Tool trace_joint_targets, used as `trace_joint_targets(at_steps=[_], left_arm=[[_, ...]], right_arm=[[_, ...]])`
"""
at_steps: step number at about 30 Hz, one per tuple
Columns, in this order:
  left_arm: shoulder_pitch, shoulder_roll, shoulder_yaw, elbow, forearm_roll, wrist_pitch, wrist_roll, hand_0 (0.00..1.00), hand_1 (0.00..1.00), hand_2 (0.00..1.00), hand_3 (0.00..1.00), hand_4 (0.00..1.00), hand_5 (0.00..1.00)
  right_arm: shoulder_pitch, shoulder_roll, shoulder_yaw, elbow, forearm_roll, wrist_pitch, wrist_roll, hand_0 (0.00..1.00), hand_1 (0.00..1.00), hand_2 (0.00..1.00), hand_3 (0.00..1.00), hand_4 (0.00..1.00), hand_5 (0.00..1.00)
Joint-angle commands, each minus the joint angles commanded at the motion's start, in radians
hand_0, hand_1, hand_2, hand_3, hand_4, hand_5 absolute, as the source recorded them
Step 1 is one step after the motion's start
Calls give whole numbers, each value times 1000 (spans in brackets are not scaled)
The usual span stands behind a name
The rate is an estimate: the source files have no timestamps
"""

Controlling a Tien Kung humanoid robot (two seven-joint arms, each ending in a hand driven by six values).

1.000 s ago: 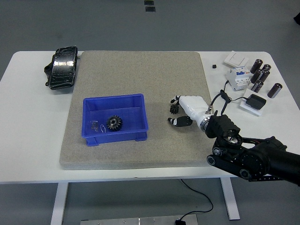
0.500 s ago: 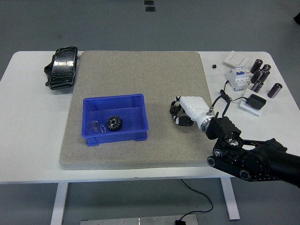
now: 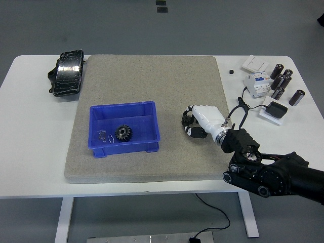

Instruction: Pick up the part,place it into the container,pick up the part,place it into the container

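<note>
Inside blue bin (image 3: 148,112): one black gear (image 3: 123,133); right hand (image 3: 201,119) fingers clamped on second gear (image 3: 188,120) beside bin.

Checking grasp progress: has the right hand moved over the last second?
Yes. The right hand has closed its fingers around the small black gear and edged slightly left, toward the blue bin; the gear remains on the mat.

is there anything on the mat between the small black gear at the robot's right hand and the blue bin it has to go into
Nothing visible. The right hand has its fingers curled around the small black gear, and the stretch of grey felt mat between it and the blue plastic bin is bare. The bin's right wall is all the gear must clear.
</note>
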Motion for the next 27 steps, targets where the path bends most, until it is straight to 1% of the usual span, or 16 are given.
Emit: trace_joint_targets(at_steps=[4, 8, 12, 13, 15, 17, 18, 20, 23, 24, 27], left_arm=[[0, -1, 1, 0, -1, 1, -1, 681, 663, 605, 554, 544, 515], [-1, 0, 1, 1, -2, 1, -2, 681, 663, 606, 554, 542, 517], [-3, 1, 0, 1, 0, 1, -2, 681, 663, 606, 554, 542, 517], [-3, 0, 0, 1, 0, 1, -1, 681, 663, 606, 554, 543, 521], [-4, -1, 0, 0, 2, 0, -1, 681, 663, 606, 554, 543, 521], [-3, -1, 0, 0, 2, 1, 1, 681, 663, 606, 554, 543, 521], [-3, -1, 0, -1, 3, 2, 1, 681, 663, 607, 554, 544, 528], [-3, -2, 0, -1, 4, 2, 2, 681, 663, 607, 554, 544, 528], [-4, -1, 0, -1, 5, 3, 3, 681, 663, 607, 554, 544, 528], [-4, -2, 0, -1, 5, 3, 3, 681, 663, 608, 554, 543, 529], [-6, -2, 1, 0, 4, 2, 1, 681, 663, 608, 554, 543, 529]], right_arm=[[-3, -9, 20, 19, -16, -7, -2, 357, 473, 442, 671, 564, 200], [-4, -21, 46, 60, -42, -13, -8, 359, 474, 440, 671, 564, 200], [-1, -23, 58, 82, -66, -13, -12, 359, 474, 440, 671, 564, 200], [0, -22, 62, 81, -73, -9, -14, 370, 507, 524, 677, 584, 237], [0, -23, 68, 77, -82, 3, -17, 370, 507, 524, 677, 584, 237], [0, -27, 79, 76, -95, 32, -33, 370, 507, 524, 677, 584, 237], [0, -29, 84, 76, -100, 42, -39, 414, 681, 851, 863, 873, 490], [-1, -33, 98, 78, -109, 55, -50, 414, 681, 851, 863, 873, 490], [1, -34, 112, 79, -118, 59, -58, 414, 681, 851, 863, 873, 490], [2, -34, 115, 80, -120, 61, -60, 396, 701, 923, 909, 941, 559], [1, -35, 117, 85, -123, 67, -65, 396, 701, 923, 909, 941, 559]])
